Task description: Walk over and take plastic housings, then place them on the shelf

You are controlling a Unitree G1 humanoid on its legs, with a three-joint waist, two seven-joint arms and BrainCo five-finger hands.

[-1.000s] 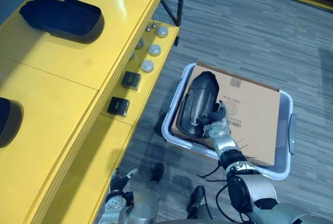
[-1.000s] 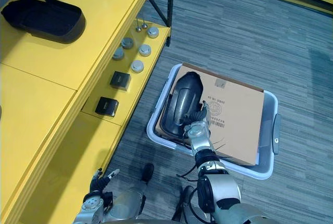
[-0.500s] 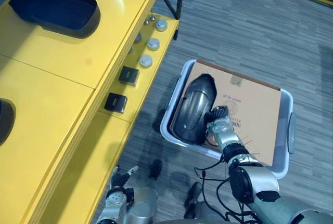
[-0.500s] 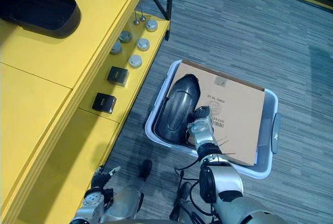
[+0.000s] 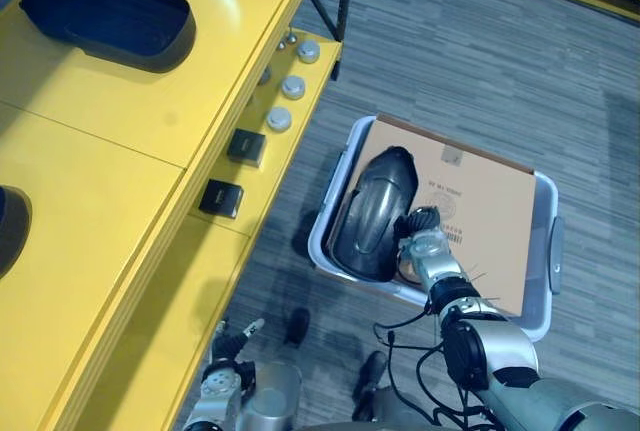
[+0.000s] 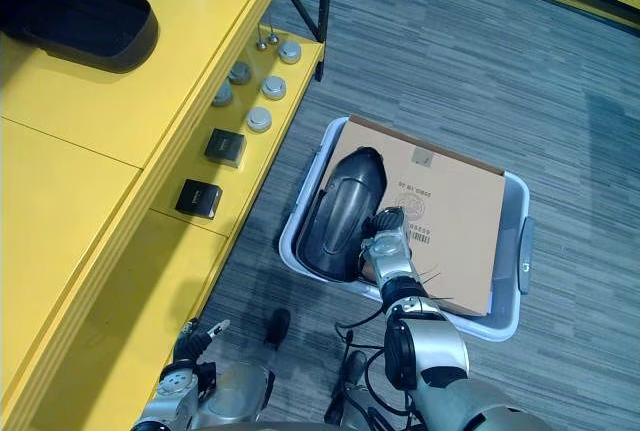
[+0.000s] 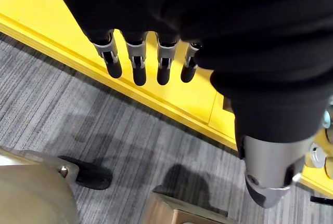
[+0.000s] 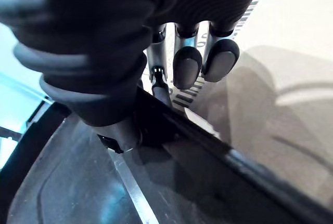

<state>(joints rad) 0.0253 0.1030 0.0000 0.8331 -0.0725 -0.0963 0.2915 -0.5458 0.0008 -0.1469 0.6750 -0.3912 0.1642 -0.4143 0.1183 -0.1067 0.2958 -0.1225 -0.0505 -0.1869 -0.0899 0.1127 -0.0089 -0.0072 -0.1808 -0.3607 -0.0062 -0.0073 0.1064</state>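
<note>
Right hand (image 5: 428,247) is down in the grey bin (image 5: 545,211) on the floor (image 5: 450,61). As far as I can make out from the wrist view, it's pinching the rim of the dark housing (image 5: 370,216). The thumb (image 8: 122,130) sits on the inside of the shell, and the fingers (image 8: 187,65) are over the outer side, above the cardboard (image 5: 490,216). The rim runs right between them, but it's dark in there, so "probably gripping" is my honest read.

The housing lies lengthwise in the bin, on the shelf side of the hand and touching it. The cardboard sheet covers the rest of the bin on the hand's other side.

Left hand (image 7: 137,63) hangs low beside the yellow shelf (image 5: 150,111), fingers straight and loose, holding nothing, well apart from the bin.

A second housing (image 5: 110,19) sits open side up on the shelf's top board, far from both hands. On the lower board, between the bin and the top board's edge, are two small black boxes (image 5: 247,147) and a few round caps (image 5: 292,86).
</note>
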